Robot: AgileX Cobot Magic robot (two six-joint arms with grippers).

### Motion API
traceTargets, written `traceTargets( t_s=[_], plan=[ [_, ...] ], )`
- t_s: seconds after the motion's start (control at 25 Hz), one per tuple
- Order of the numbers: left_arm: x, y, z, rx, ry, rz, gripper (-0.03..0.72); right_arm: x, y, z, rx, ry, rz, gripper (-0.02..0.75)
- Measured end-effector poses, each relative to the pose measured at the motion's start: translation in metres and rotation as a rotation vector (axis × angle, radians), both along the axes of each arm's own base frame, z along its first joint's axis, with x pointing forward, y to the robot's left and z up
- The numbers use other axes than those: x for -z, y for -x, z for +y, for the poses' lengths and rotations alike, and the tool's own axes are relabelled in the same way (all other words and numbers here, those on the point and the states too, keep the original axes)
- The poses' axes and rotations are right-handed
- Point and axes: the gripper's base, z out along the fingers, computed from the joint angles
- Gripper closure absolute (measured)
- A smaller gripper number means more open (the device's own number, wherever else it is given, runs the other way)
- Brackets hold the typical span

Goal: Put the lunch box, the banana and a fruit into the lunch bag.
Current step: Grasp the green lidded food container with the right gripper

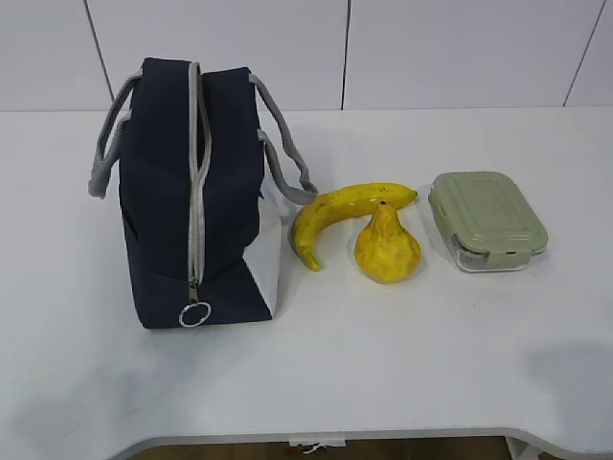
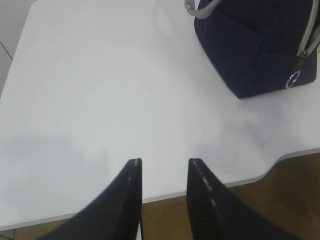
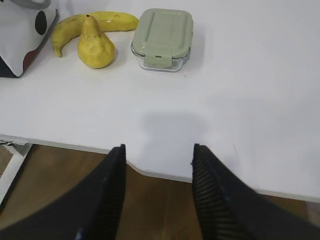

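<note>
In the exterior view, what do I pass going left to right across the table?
lunch bag → banana → pear-shaped fruit → lunch box. The fruit sits in front of the banana's right half and overlaps it, so those two are ordered by their centres.

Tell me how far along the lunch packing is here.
Nothing is packed yet. The lunch bag is unzipped, and the banana, pear and lunch box sit on the table. Both the left gripper and the right gripper are empty, so everything remains.
</note>
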Motion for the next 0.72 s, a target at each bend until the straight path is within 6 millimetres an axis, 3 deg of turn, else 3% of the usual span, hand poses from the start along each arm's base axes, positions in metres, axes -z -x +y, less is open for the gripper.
traceTargets(
  t_s=[0.36, 0.72],
  plan=[
    [0.000, 0.000, 0.000, 0.000, 0.000, 0.000, 0.454, -0.039, -0.039, 0.006, 0.024, -0.116, 0.159, 0.376],
    [0.000, 0.000, 0.000, 0.000, 0.000, 0.000, 0.454, -0.036, -0.086, 0.010, 0.046, -0.145, 0.363, 0.375]
  ],
)
